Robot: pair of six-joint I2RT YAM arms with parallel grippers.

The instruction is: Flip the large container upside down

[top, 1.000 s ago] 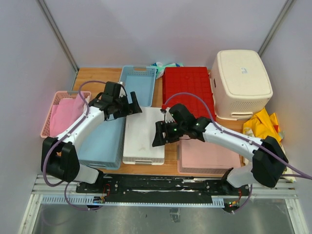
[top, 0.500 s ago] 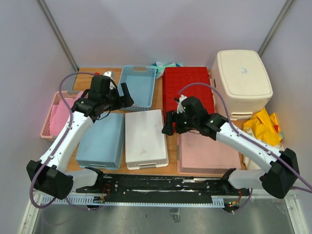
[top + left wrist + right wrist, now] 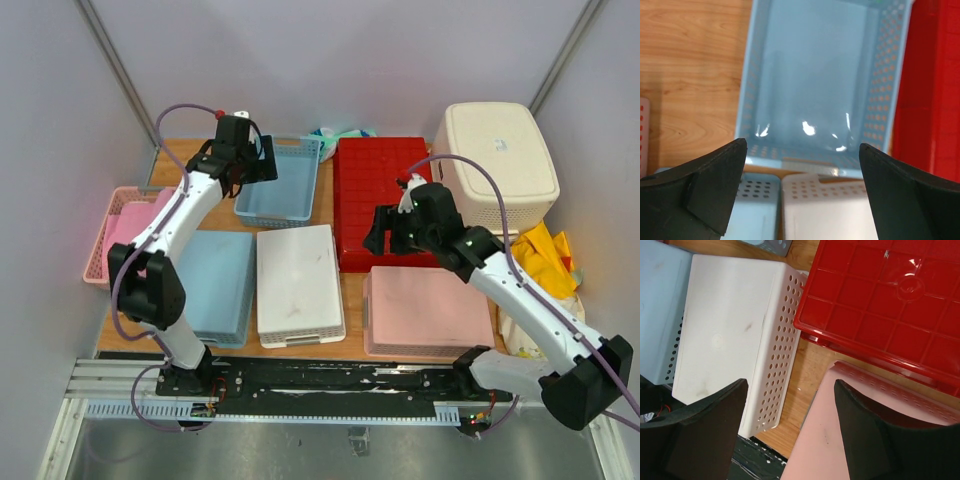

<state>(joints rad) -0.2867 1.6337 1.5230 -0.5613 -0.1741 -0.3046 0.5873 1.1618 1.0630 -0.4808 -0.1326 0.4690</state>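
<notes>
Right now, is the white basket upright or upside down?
Upside down: the white basket shows its closed flat base on top, with the perforated walls running down to the table.

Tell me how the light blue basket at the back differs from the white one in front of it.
The light blue basket stands open side up, its bare inside showing; the white basket lies upside down, flat bottom up. The light blue basket looks shorter than the white basket. Both are rectangular plastic with perforated walls.
</notes>
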